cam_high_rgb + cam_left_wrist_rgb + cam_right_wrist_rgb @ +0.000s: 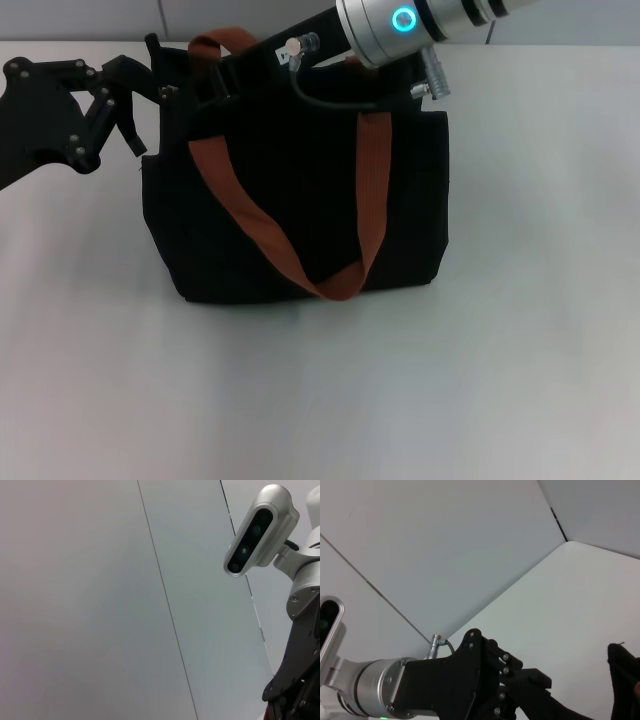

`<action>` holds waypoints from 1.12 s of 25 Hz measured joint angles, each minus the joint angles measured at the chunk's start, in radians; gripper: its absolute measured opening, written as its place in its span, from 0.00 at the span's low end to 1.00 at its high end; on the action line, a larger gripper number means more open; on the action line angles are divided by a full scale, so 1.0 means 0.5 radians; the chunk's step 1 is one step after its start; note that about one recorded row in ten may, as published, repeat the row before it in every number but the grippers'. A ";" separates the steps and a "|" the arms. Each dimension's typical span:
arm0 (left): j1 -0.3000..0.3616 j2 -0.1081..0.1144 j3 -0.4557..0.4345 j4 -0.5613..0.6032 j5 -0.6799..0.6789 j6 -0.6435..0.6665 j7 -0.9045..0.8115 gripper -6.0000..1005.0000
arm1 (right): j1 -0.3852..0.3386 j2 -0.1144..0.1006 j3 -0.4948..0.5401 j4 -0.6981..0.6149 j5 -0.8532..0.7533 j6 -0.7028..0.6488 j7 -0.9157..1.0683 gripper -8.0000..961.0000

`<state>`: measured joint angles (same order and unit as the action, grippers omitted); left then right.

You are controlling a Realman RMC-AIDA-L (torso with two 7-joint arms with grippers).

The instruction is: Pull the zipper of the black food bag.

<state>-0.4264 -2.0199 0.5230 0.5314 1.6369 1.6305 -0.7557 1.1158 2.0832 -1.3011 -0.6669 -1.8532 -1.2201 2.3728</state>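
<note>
Black food bag (300, 210) stands upright on the white table (520, 330), in the upper middle of the head view, its front face toward the camera. Two rust-orange handles (365, 200) hang over it: one droops down the front in a long loop that nearly reaches the bag's bottom edge, the other arches above the top edge at the upper left. The zipper cannot be made out along the dark top edge.

The left gripper (150, 95) reaches in from the left of the frame and sits at the bag's upper left corner, touching or just beside the fabric; whether its fingers are spread or pressed together cannot be told. The right gripper (215, 85) comes down from the upper right, its silver wrist with a glowing blue ring over the bag's top edge; black against black, its fingers' state cannot be told either.
</note>
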 joint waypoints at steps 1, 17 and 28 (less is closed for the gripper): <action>0.001 0.000 0.000 -0.001 0.000 0.000 0.000 0.13 | -0.004 0.000 0.000 -0.008 0.000 -0.001 0.004 0.02; 0.009 0.002 -0.016 -0.005 0.001 -0.005 -0.002 0.14 | -0.047 -0.006 0.001 -0.066 0.001 -0.022 0.020 0.01; 0.012 0.002 -0.032 -0.003 0.001 0.000 -0.006 0.14 | -0.080 -0.006 0.013 -0.116 -0.101 -0.020 0.076 0.01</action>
<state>-0.4203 -2.0187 0.5071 0.5299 1.6373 1.6307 -0.7588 1.0757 2.0800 -1.2945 -0.7247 -1.9036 -1.2302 2.4108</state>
